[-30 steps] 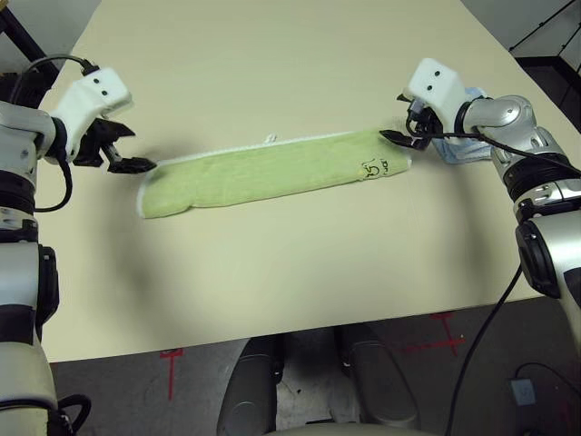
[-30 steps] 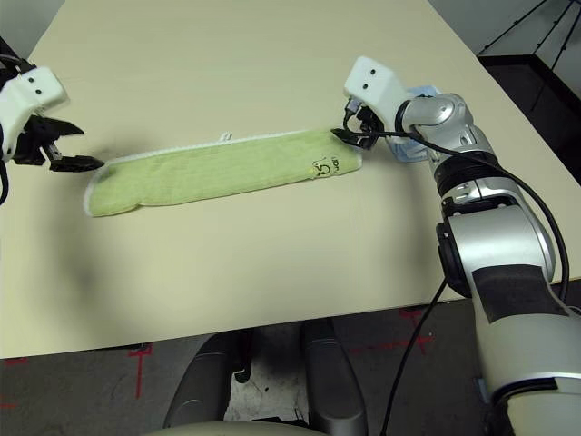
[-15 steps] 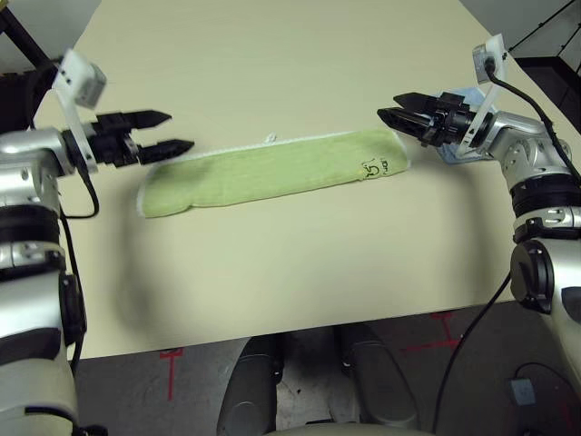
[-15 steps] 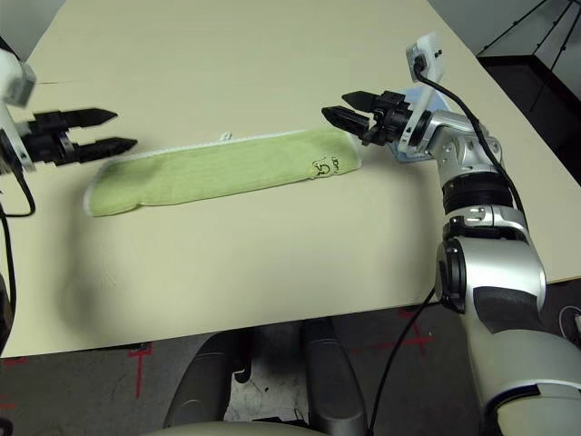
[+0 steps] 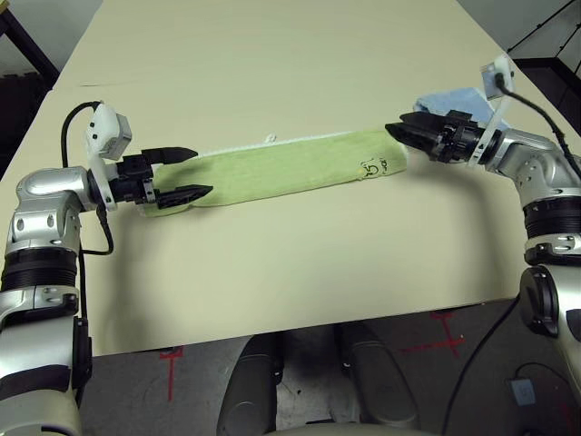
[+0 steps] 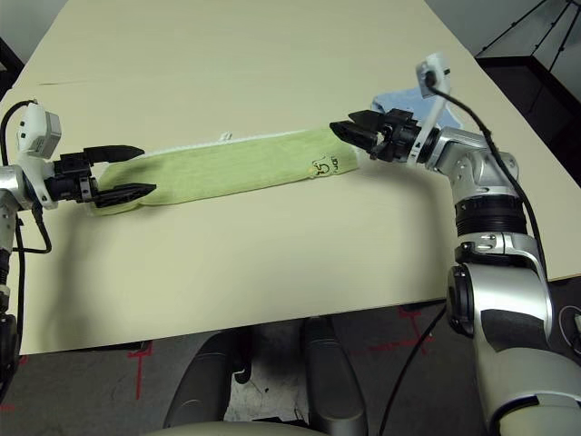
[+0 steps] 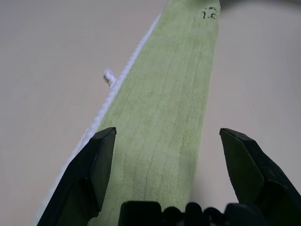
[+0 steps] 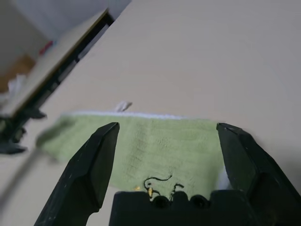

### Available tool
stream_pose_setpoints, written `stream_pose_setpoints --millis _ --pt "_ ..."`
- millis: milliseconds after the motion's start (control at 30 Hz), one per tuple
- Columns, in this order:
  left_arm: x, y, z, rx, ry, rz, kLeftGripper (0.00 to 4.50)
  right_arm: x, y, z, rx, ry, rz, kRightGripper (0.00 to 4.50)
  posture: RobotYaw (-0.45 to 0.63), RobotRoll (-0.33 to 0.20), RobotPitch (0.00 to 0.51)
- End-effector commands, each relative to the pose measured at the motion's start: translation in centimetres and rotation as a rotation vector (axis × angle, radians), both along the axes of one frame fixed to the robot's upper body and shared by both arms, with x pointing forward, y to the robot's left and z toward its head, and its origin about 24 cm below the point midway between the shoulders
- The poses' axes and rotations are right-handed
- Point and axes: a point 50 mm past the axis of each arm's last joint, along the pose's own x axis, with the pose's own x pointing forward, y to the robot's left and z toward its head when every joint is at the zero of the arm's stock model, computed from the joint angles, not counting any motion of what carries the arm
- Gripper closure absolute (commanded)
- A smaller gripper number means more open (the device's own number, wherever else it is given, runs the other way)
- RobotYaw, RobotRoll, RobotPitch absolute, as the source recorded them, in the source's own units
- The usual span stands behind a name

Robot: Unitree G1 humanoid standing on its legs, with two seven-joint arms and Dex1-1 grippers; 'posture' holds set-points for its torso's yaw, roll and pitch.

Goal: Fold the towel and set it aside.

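— So where's the green towel (image 5: 281, 168)?

— Folded into a long strip, lying flat across the pale counter (image 5: 272, 54), logo end toward the right gripper (image 5: 406, 134).

— And the fingers?

— Both pairs spread wide, grasping nothing. The left gripper (image 5: 184, 173) straddles the towel's near end; whether it touches the cloth, I can't tell. A light-blue cloth (image 5: 454, 98) sits behind the right one.

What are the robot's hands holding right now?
Nothing. The left gripper and right gripper are both open, one at each end of the green towel, which lies flat on the table.
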Motion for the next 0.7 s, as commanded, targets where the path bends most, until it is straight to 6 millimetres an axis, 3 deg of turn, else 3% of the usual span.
stream_pose_setpoints --millis 33,467,700 --pt "-0.2 0.2 -0.8 0.037 0.012 -0.015 0.04 -0.8 -0.3 -0.3 0.073 0.107 -0.009 0.01 -0.06 0.0 0.232" --pt "-1.2 -0.1 -0.9 0.031 0.01 -0.04 0.04 -5.1 -0.6 -3.2 0.302 0.297 -0.109 0.01 -0.06 0.0 0.244" --pt "-0.8 -1.0 -0.5 0.017 0.007 -0.042 0.04 -5.8 0.2 -4.2 0.367 0.351 -0.152 0.01 -0.06 0.0 0.243"
